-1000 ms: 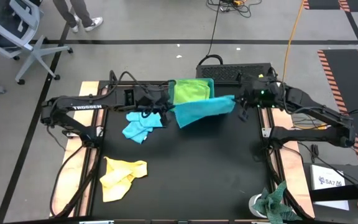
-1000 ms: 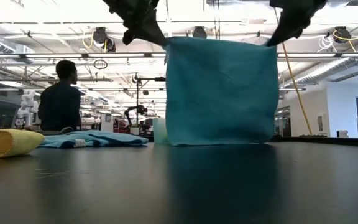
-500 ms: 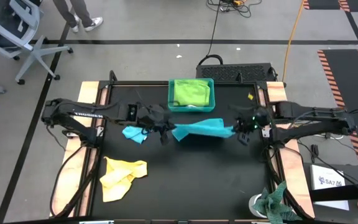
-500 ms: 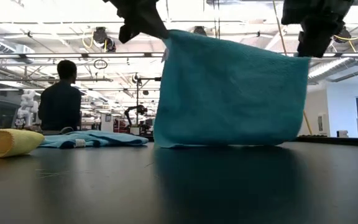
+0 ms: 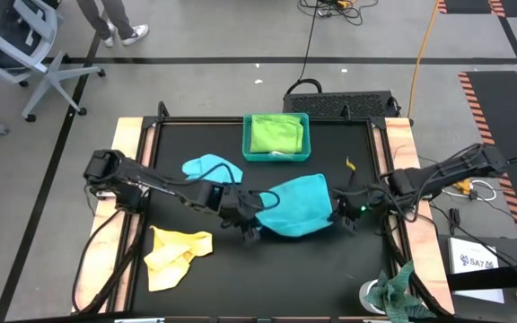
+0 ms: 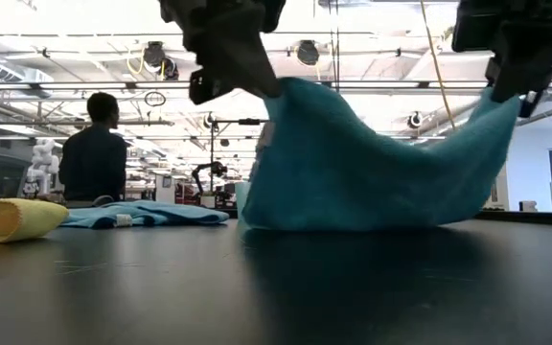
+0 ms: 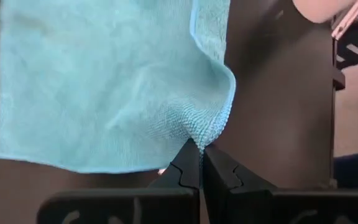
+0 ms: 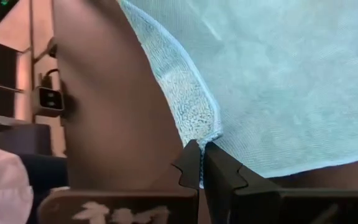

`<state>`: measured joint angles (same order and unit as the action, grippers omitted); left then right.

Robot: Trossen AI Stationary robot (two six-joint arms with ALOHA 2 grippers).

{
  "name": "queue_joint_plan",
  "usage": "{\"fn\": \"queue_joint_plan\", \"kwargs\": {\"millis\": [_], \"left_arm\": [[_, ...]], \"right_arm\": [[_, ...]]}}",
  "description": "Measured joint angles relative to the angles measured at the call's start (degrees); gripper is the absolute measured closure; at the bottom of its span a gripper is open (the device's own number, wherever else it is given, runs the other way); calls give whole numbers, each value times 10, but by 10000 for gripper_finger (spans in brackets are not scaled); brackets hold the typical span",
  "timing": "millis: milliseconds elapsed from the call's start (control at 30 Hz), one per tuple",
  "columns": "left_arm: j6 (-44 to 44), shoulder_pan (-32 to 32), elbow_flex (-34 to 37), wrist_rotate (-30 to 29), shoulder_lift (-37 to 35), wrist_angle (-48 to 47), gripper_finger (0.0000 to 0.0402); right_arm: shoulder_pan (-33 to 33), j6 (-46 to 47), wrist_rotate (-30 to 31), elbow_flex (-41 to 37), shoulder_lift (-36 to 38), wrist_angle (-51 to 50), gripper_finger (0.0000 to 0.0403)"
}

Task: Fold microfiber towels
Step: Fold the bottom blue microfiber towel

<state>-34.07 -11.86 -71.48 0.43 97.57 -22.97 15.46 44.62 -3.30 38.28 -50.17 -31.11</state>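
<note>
A turquoise towel (image 5: 296, 205) is held up by two corners over the middle of the black table (image 5: 330, 260). Its lower part (image 6: 353, 216) lies on the table and its top edge sags between the corners. My left gripper (image 5: 255, 215) is shut on the left corner and my right gripper (image 5: 337, 212) is shut on the right one. A light blue towel (image 5: 212, 168) lies crumpled behind the left arm. A yellow towel (image 5: 176, 256) lies at the near left. A lime green towel (image 5: 276, 133) lies in the teal tray (image 5: 247, 135). My left gripper pinches one corner of the turquoise towel (image 7: 211, 132) between its two fingers (image 7: 188, 165), slanting down from the table's left and far side. The corner is lifted and the cloth slopes away down onto the table. My right gripper pinches the other raised corner (image 8: 204, 132) between its two fingers (image 8: 219, 168), slanting down from the right. The cloth falls slack from this corner (image 6: 498, 105) to the table.
A mottled green-and-white rag (image 5: 400, 292) hangs at the near right corner. A person (image 6: 94, 153) stands beyond the table in the low view. Bare tabletop lies in front of the turquoise towel and to the right of the yellow one.
Both grippers have gone down and toward the table's near edge, carrying the towel's two corners away from the tray. The towel hung as a flat upright sheet; now its top edge sags between the corners and more of the cloth lies on the table.
</note>
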Motion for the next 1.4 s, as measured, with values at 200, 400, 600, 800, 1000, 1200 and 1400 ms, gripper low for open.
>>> {"fn": "queue_joint_plan", "kwargs": {"millis": [200,400,600,800,1000,1200,1400], "left_arm": [[19,6,0,-48,-22,-16,400],[93,78,-1,-105,-101,-16,400],[195,159,-1,-146,-197,3,401],[275,210,-1,-130,-238,39,401],[284,213,-1,-95,-225,6,401],[266,195,-1,-78,-202,-55,401],[218,149,-1,-43,-154,-80,401]], "right_arm": [[11,-22,20,2,1,19,403],[-48,-138,70,73,27,-51,403],[-144,-330,155,191,43,-131,403],[-238,-470,168,309,36,-150,403],[-258,-476,150,337,33,-183,403],[-257,-421,124,294,25,-239,403],[-239,-338,41,229,24,-243,403]]}}
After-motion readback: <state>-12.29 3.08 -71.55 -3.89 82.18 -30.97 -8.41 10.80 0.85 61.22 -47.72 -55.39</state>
